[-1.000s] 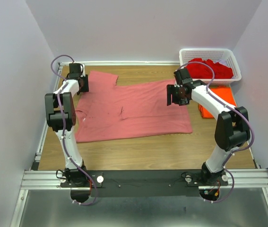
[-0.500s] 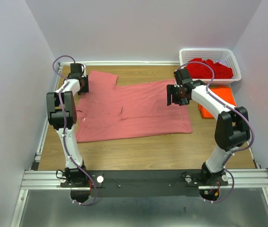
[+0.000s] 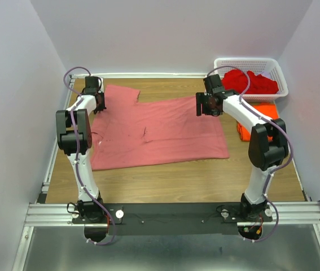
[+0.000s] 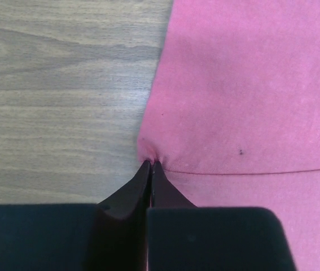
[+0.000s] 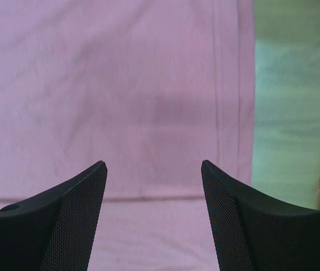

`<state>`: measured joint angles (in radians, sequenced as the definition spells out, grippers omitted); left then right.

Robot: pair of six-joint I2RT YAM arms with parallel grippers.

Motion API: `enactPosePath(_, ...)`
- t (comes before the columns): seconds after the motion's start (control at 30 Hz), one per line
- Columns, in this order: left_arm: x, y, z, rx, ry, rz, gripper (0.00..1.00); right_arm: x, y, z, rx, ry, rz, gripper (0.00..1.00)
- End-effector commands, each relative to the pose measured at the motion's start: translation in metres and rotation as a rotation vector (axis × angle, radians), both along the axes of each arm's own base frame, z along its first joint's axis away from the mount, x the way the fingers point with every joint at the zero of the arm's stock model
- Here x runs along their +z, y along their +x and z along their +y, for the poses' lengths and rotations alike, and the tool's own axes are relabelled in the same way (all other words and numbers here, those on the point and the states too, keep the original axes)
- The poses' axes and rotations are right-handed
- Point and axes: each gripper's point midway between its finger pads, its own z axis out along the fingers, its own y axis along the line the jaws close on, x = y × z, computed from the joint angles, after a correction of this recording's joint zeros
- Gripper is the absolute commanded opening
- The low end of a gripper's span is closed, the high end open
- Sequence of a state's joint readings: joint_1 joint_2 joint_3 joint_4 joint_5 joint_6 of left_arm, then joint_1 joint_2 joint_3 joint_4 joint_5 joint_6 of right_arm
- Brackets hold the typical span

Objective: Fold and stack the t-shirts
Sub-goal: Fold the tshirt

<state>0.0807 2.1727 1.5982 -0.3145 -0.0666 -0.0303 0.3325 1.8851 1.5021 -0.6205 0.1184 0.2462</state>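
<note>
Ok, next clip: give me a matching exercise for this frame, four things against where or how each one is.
Things:
1. large salmon-pink cloth t-shirt
2. deep red cloth t-shirts
3. bright orange cloth t-shirt
4. left pincer

Places or states:
A. shut on a shirt's edge
B. heaped in the white plastic lattice basket
C. spread out across the wooden table
D. lying compact on the table, just on the basket's near side

Pairs: 1-C, 2-B, 3-D, 4-A.
</note>
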Motion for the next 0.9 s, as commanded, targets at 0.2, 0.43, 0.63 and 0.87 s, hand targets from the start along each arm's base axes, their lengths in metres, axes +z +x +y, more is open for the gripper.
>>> enactPosePath(0.2, -0.003, -0.023, 0.013, 0.048, 0.042, 0.044, 0.00, 0.012, 0.100, 0.003, 0.021, -0.088, -0.219, 0.72)
enactPosePath(0.43, 0.009, -0.026, 0.020, 0.066, 0.074, 0.017, 0.00, -0.007, 0.145, 0.004, 0.072, -0.155, -0.270, 0.63)
enactPosePath(0.63, 0.011, -0.024, 0.022, 0.065, 0.081, 0.010, 0.00, -0.030, 0.170, -0.002, 0.084, -0.198, -0.277, 0.60)
enactPosePath(0.87, 0.009, -0.022, 0.022, 0.062, 0.077, 0.018, 0.00, -0.047, 0.196, -0.003, 0.093, -0.184, -0.300, 0.59)
